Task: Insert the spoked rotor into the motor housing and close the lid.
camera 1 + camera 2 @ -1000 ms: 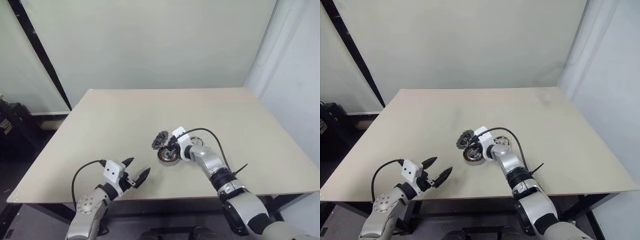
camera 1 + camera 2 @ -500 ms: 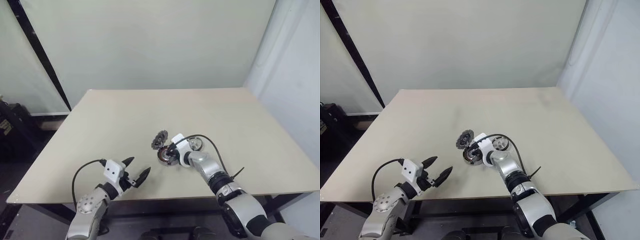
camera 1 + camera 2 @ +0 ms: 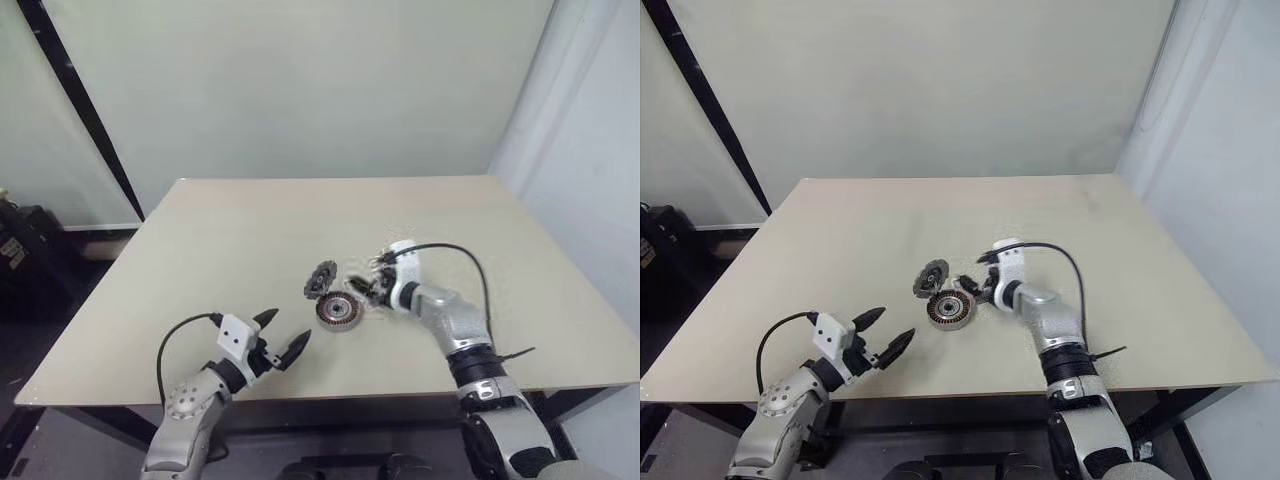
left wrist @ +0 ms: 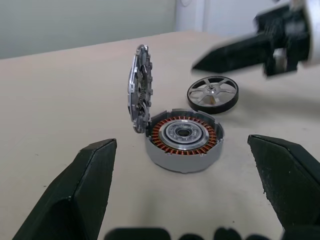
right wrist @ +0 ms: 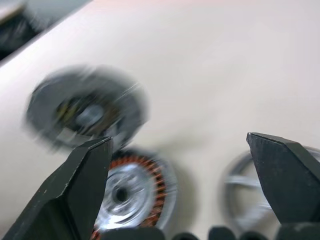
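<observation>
Centrally on the worktop [image 3: 200, 250]: motor housing [image 4: 184, 140] lies open, copper windings showing, empty. Lid [image 4: 139, 88] stands on edge, leaning against housing's left rim. Spoked rotor [image 4: 212, 94] lies flat just right of and beyond housing. Right pincer [image 3: 362, 287] hovers above rotor, jaws wide, holding nothing. Left pincer [image 3: 283, 335] at near left, jaws wide, empty

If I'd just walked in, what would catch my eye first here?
Mid-table sits the motor housing, its copper-coloured ring laid bare. The toothed lid stands on edge against it, and the spoked rotor lies flat just behind. The open right gripper hovers beside them.
</observation>
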`<state>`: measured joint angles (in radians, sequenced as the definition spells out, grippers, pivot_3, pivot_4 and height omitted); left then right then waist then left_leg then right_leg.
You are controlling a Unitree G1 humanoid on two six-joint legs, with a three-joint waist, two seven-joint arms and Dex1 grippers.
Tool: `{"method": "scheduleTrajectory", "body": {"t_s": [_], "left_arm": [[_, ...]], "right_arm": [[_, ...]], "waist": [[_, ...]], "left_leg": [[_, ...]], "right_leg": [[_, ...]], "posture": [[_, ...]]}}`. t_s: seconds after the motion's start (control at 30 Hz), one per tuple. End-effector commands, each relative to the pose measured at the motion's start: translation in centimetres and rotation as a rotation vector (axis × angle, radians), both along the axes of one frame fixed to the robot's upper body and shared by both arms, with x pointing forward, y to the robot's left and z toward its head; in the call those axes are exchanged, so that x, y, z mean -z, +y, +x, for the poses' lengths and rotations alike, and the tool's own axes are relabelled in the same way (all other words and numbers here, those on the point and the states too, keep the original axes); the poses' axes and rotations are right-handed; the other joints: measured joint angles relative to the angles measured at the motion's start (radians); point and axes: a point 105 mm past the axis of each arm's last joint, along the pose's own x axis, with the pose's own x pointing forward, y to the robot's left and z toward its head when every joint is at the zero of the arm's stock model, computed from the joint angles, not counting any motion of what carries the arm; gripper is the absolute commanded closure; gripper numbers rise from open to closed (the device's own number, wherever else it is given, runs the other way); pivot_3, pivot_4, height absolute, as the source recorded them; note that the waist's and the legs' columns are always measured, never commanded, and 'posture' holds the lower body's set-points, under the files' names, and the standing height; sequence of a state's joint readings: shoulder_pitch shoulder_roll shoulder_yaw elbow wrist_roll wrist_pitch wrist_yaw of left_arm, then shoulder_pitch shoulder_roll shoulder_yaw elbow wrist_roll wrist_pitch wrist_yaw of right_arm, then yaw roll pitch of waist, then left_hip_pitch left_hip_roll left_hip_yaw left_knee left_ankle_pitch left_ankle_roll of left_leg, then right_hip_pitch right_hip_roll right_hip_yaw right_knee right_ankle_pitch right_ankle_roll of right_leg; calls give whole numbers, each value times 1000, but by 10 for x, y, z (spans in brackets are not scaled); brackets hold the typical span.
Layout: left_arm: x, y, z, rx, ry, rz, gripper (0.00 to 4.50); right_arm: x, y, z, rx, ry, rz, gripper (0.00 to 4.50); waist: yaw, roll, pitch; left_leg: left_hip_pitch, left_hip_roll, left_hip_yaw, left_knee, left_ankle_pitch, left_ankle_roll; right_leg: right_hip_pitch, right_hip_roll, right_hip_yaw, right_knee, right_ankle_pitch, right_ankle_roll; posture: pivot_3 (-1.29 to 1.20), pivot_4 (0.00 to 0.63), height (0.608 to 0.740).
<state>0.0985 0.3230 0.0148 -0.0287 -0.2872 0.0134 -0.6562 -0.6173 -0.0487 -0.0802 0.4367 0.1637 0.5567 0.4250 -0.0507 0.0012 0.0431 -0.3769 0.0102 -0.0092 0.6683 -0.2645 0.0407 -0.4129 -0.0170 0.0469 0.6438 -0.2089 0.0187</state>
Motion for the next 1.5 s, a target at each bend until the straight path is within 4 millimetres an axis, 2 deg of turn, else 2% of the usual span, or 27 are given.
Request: {"method": "scheduleTrajectory", "body": {"t_s": [0.03,0.13,0.27,0.37,0.57,0.87,0.93,1.0,1.27,1.3,1.5], "left_arm": [[-10,-6,5,25,-55,-5,0],[-10,-9,6,32,-57,-10,0],[-10,-11,8,40,-62,-14,0],[-10,-12,9,44,-64,-15,0],[-11,-13,9,51,-67,-13,0],[-11,-12,7,44,-64,-9,0],[-11,-12,6,42,-64,-9,0],[-11,-12,6,41,-64,-10,0],[-11,-13,5,43,-61,-13,0],[-11,-13,5,44,-60,-14,0],[-10,-15,5,49,-58,-15,0]], "right_arm": [[-23,-41,12,185,25,147,18],[-18,-62,14,281,113,238,18],[-4,-75,15,378,241,352,18],[6,-73,15,395,320,412,18],[26,-56,11,382,428,458,18],[39,-44,9,373,478,468,18],[40,-44,9,379,479,469,385],[41,-44,9,383,483,478,947],[43,-48,8,407,490,509,3922],[43,-50,8,410,491,512,4138],[41,-56,8,423,492,542,4143]], "waist": [[0,0,0],[0,0,0],[-6,0,0],[-5,1,0],[-5,2,0],[-5,2,0],[-5,2,0],[-5,2,0],[-5,2,0],[-5,2,0],[-5,2,0]], "left_leg": [[0,0,0,0,0,0],[0,0,0,0,0,0],[0,0,1,-1,0,0],[1,1,1,-1,0,1],[0,0,1,-1,0,1],[0,0,1,-1,0,1],[0,0,1,-1,0,1],[0,0,1,-1,0,1],[0,0,1,-1,0,1],[0,0,1,-1,0,1],[0,0,1,-1,0,1]], "right_leg": [[0,0,0,0,0,0],[0,0,0,0,0,0],[0,1,1,0,0,0],[0,2,1,0,0,0],[0,2,2,-1,0,0],[0,1,2,-1,0,0],[0,2,2,-1,0,0],[0,1,2,-1,0,0],[0,1,2,-1,0,0],[0,1,2,-1,0,0],[0,1,2,-1,0,0]], "posture": [[0,0,740],[0,0,740],[0,0,740],[0,0,740],[0,0,740],[0,0,740],[0,0,740],[0,0,740],[0,0,740],[0,0,740],[0,0,740]]}}
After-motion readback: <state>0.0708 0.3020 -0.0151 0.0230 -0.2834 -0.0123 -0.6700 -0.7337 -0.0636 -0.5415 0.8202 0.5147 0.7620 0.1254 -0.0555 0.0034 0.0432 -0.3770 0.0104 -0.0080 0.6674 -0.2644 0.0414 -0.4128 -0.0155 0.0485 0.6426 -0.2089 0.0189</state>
